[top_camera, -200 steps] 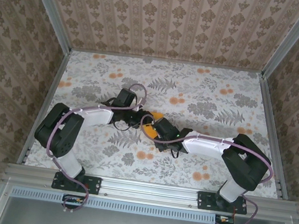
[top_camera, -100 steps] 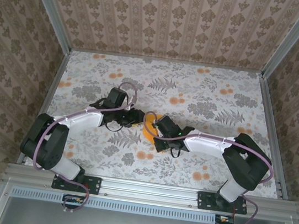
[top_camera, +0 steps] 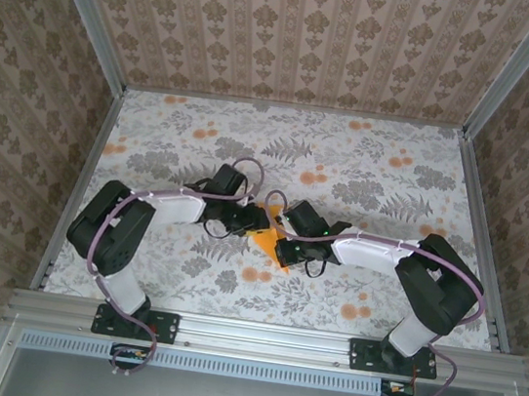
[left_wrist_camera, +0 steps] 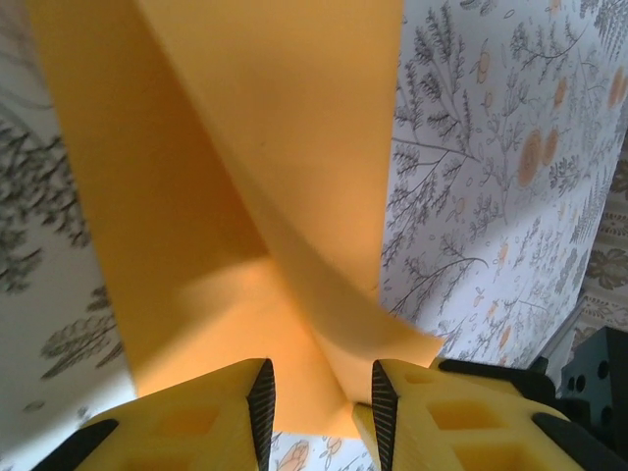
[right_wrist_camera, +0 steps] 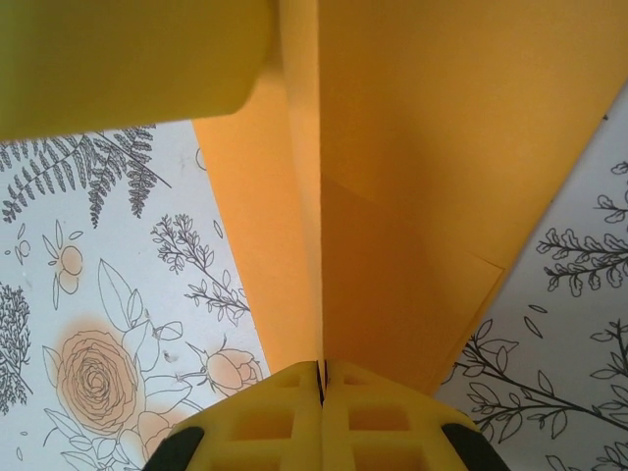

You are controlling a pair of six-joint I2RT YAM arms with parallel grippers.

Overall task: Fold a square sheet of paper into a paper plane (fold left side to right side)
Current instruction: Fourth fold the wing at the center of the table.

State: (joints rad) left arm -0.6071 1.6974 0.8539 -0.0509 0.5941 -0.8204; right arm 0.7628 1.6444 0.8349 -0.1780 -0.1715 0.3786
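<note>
Where the arms are bolted, at the near edge, a metal rail [top_camera: 265, 334] runs across the table front. L arm [top_camera: 164, 209] and R arm [top_camera: 375, 250] both reach inward and meet approx. mid-table over a flowered cloth [top_camera: 376, 174].

Task item: orange paper [top_camera: 266, 243] lies on the cloth at that meeting point, between the two wrists, partly folded. One pointed corner sticks out toward the near edge. Rest of its outline is hidden under the arms in the top view.

R claw [right_wrist_camera: 321, 381]: fingers pressed together, no gap, w/ a folded edge of the paper pinched in the seam. Beyond the tips the paper fans out; a straight crease runs away from the claw, and a second layer overlaps on the view's right.

L claw [left_wrist_camera: 320, 397]: fingers stand apart, not closed. A raised fold of the paper runs into the gap, and a flap corner sits against the finger [left_wrist_camera: 451, 417] on the view's right. Whether either pad presses the paper: cannot tell. Past the tips the paper spreads as a broad flap, cloth on both sides.

Cloth runs on to the far edge. Patterned walls [top_camera: 307, 37] close three sides.
</note>
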